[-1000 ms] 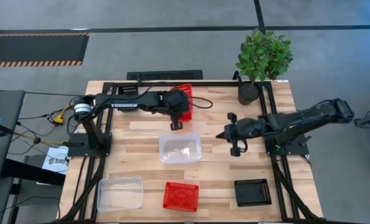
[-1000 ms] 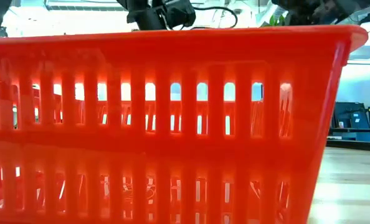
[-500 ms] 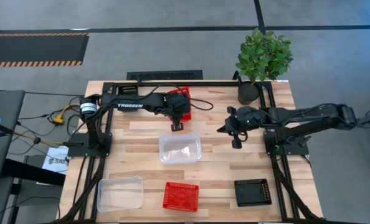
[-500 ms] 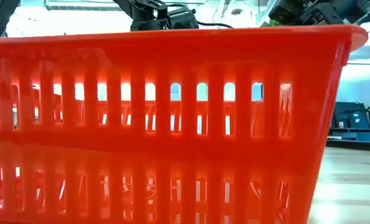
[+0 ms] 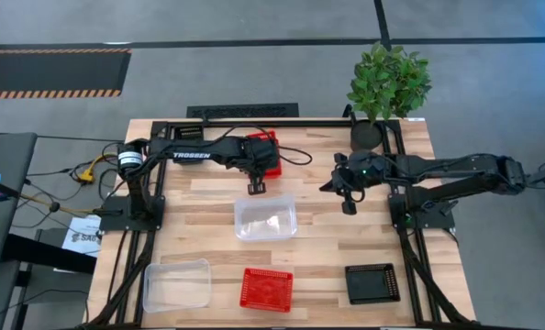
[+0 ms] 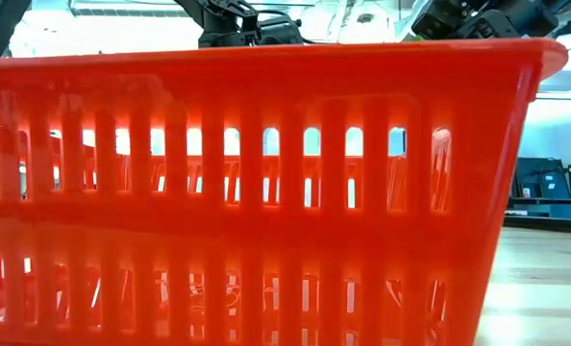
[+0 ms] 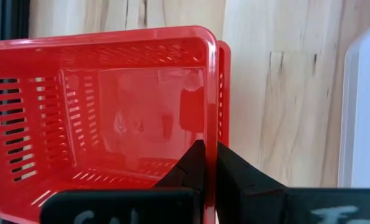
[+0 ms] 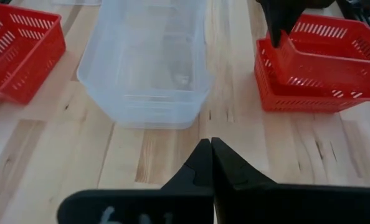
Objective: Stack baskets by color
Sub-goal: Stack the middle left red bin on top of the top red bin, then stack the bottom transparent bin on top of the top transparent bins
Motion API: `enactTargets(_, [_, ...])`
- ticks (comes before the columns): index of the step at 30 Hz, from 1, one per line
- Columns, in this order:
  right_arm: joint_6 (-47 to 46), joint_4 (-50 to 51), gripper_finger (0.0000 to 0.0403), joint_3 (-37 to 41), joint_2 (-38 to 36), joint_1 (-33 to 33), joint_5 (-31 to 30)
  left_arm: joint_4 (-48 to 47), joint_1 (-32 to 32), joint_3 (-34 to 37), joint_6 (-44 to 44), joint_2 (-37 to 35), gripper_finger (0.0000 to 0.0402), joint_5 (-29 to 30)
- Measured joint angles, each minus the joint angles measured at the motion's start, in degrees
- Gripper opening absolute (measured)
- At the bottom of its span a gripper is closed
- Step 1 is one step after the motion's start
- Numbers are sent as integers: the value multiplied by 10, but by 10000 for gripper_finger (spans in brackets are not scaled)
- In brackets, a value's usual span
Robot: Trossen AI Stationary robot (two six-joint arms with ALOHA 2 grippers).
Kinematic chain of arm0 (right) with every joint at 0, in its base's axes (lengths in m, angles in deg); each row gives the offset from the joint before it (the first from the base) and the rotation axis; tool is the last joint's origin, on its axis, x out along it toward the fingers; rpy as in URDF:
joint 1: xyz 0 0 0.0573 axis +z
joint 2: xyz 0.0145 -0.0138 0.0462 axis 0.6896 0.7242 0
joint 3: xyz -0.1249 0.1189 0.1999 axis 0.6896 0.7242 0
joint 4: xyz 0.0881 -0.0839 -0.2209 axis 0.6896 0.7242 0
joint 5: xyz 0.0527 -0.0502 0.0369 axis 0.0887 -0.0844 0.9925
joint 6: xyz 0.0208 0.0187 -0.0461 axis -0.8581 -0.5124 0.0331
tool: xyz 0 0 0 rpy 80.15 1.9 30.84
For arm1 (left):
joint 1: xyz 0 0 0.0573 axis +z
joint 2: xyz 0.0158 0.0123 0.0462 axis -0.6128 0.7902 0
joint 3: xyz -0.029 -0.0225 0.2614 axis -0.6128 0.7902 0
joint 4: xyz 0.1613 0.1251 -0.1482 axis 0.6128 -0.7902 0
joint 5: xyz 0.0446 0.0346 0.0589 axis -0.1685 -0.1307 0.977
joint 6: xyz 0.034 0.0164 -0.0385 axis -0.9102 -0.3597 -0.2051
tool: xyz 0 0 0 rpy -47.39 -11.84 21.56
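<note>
Since the earlier frame the left gripper [image 5: 255, 180] had lowered its red basket [image 7: 110, 112], wall pinched between clenched jaws, over a second red one [image 8: 309, 99]; squaring rims before release would nest it, while the right gripper [image 5: 348, 203] waited clenched, empty.

White lettering "TROSSEN" stands on the left arm [image 5: 192, 156]; "SAB" is legible on the white paper at left.

Wood table [image 5: 318, 247], red, clear, blk baskets [image 5: 267, 289], plant [image 5: 383, 87]
</note>
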Motion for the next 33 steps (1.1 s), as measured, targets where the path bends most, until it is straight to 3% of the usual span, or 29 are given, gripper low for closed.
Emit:
enactTargets(6, [0,-1,6,0,0,0,0,7,0,-1,7,0,16,0])
enactTargets(19, [0,0,6,0,0,0,0,0,1,-9,13,0,141,2])
enactTargets(28, [-2,3,6,0,0,0,0,-85,-10,-126,2,-1,193,4])
enactTargets(33, [-2,4,6,0,0,2,0,-202,-24,-199,5,-1,215,-46])
